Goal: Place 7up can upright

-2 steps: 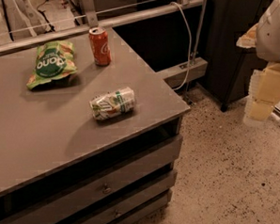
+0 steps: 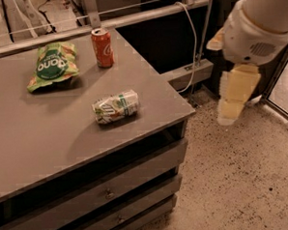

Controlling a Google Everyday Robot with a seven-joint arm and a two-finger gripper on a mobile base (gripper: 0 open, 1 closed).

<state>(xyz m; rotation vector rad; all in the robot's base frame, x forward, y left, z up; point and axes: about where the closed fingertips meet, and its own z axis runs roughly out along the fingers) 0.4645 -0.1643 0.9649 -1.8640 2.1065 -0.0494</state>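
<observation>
Camera view is showing the 7up can [image 2: 116,107] lying on its side on the worktop [image 2: 48,136], near the front right corner, with an orange can [image 2: 102,47] standing upright behind it and a green bag [image 2: 52,65] lying flat towards the back left. The gripper [image 2: 230,107] is hanging beyond the worktop's right edge, over the speckled floor [image 2: 234,180], well apart from the 7up can and off to its right, touching nothing. It is spread wide open.
</observation>
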